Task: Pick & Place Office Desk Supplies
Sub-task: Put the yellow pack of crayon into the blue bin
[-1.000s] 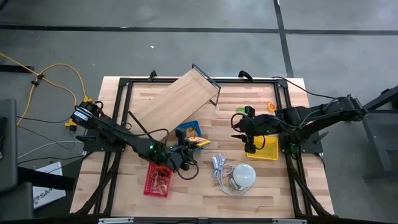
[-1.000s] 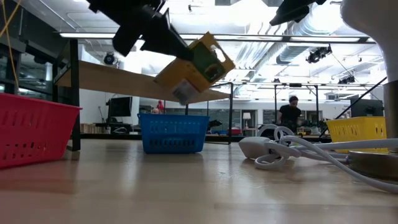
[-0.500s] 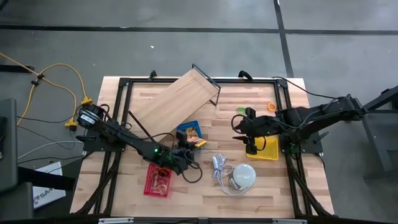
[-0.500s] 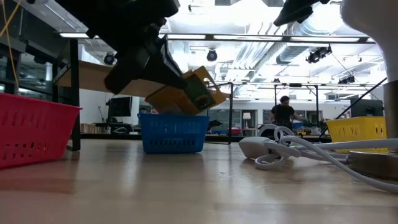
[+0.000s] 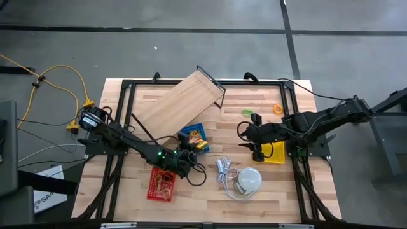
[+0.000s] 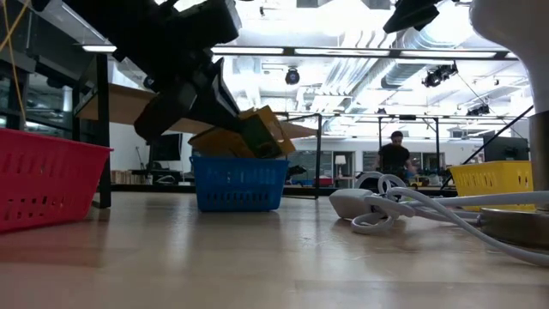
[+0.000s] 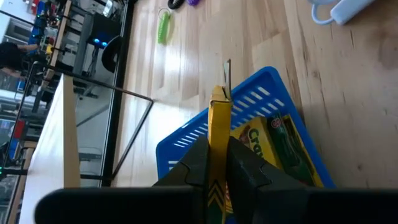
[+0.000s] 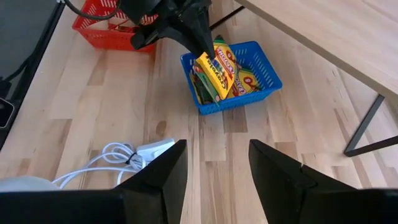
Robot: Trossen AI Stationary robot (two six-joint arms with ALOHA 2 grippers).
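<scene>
**— Start from above. What did you see?**

— My left gripper (image 5: 189,152) sat over the blue basket (image 5: 193,137) in the middle of the table, pinching a yellow crayon packet (image 5: 202,145) at the basket's edge. The red basket (image 5: 161,185) lay just beside my left arm, nearer the table's front. My right gripper (image 5: 249,141) waited beside the yellow basket (image 5: 275,152), and the white dome (image 5: 249,179) with its cord lay between the two arms, toward the front.

**— And from table height?**

— My left gripper (image 6: 225,107) hung right above the blue basket (image 6: 239,183), the packet (image 6: 257,136) tilted, its lower end level with the rim. The red basket (image 6: 47,176) stood well off to one side, the yellow basket (image 6: 497,183) to the other (a person stood far back in the room).

**— Your left wrist camera?**

— My two fingers (image 7: 245,169) were clamped on the thin edge of the packet (image 7: 218,134), which stood on end above the blue basket (image 7: 255,99). More crayon packets (image 7: 267,146) already lay inside it. A green clip-like piece (image 7: 163,26) rested on the wood beyond.

**— And the right wrist?**

— My right fingers (image 8: 273,167) stood partly open, holding nothing. Past them I saw the left gripper (image 8: 202,42) holding the packet (image 8: 219,71) over the blue basket (image 8: 260,84), with the red basket (image 8: 109,31) farther off.
</scene>
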